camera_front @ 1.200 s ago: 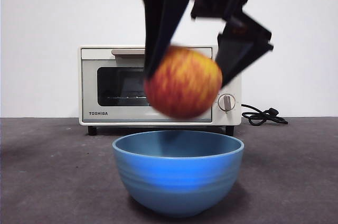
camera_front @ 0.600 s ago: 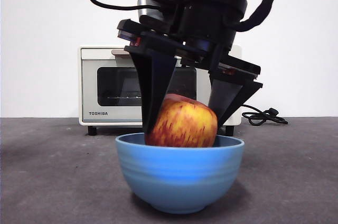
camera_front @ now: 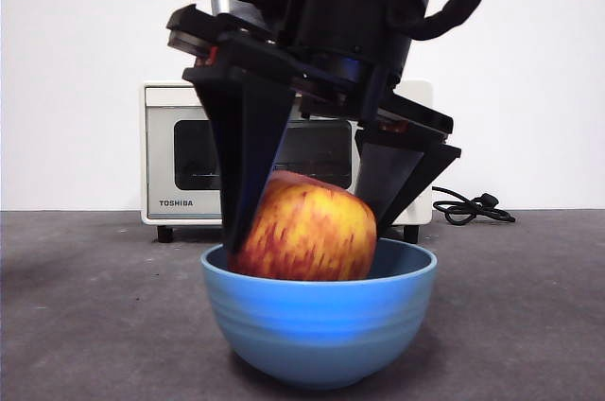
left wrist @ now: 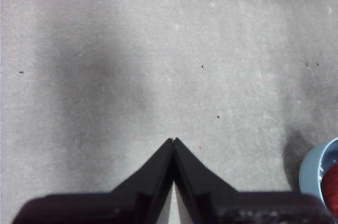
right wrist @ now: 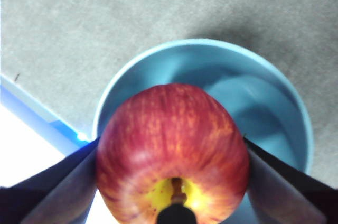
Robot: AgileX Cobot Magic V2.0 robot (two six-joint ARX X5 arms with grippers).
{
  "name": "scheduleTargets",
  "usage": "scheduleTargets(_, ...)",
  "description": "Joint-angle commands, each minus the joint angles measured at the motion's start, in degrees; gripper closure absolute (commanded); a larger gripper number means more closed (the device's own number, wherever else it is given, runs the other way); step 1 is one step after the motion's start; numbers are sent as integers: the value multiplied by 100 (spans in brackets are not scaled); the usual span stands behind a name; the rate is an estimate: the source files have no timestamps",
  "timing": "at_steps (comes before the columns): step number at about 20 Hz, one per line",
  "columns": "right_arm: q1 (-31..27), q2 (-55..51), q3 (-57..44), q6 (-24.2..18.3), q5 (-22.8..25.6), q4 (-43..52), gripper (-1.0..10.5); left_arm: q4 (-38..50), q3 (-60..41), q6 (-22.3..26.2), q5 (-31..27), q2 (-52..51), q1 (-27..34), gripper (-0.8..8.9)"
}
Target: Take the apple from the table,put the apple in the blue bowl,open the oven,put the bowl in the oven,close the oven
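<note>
the dark grey table [camera_front: 85,325] carries the blue bowl [camera_front: 319,330], the oven [camera_front: 184,160] and a black cord [camera_front: 468,207].

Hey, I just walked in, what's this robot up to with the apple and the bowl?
The right gripper is gripping the apple and has it partly down inside the blue bowl, not yet let go. The left gripper is shut and empty, waiting over the table beside the bowl. The oven behind is closed, so putting the bowl in is not yet done.

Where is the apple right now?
In the front view the apple sits low inside the blue bowl at the table's centre, in front of the oven, held between the jaws of the right end effector.
</note>
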Motion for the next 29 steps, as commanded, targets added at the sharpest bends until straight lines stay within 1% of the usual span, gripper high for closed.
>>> scheduleTargets(1,9,39,9,26,37,33,679,37,-4,92,-7,7,-20,818)
scheduleTargets(2,9,39,9,28,35,42,651,35,-4,92,-9,7,-20,818)
scheduleTargets(4,9,39,9,33,35,44,651,28,-4,96,-9,7,-20,818)
scheduleTargets(5,9,39,9,46,37,46,629,20,-4,109,-7,7,-20,818)
scheduleTargets(7,9,39,9,96,79,42,473,2,-4,109,-7,7,-20,818)
scheduleTargets(8,9,39,9,118,79,42,437,-9,-4,111,-7,7,-20,818)
scheduleTargets(12,11,37,9,179,74,-35,443,-9,-4,114,-7,7,-20,818)
scheduleTargets(13,13,31,9,264,76,-83,444,-7,-4,127,-7,7,-20,818)
scheduleTargets(16,11,-278,11,267,122,-136,454,57,2,216,11,7,-20,819)
scheduleTargets(18,11,-669,11,269,229,-186,552,243,31,205,39,37,-20,819)
scheduleTargets(19,11,-914,11,269,398,-267,617,293,101,184,107,90,-24,819)
scheduleTargets(20,7,-1187,11,269,667,-398,710,302,225,166,271,199,-24,819)
scheduleTargets(22,7,-1718,11,271,1325,-708,938,299,586,164,586,542,-24,819)
scheduleTargets(23,7,-1976,11,299,1679,-885,961,302,811,164,638,754,-37,819)
scheduleTargets(24,7,-2212,11,337,2004,-1073,958,326,1049,166,632,977,-85,819)
scheduleTargets(26,-4,-2636,11,452,2483,-1475,958,361,1582,166,632,1453,-227,819)
scheduleTargets(28,-46,-3005,11,621,2835,-1880,957,420,2164,164,634,1958,-407,819)
scheduleTargets(29,-98,-3178,9,660,2881,-2026,958,463,2463,157,634,2218,-525,819)
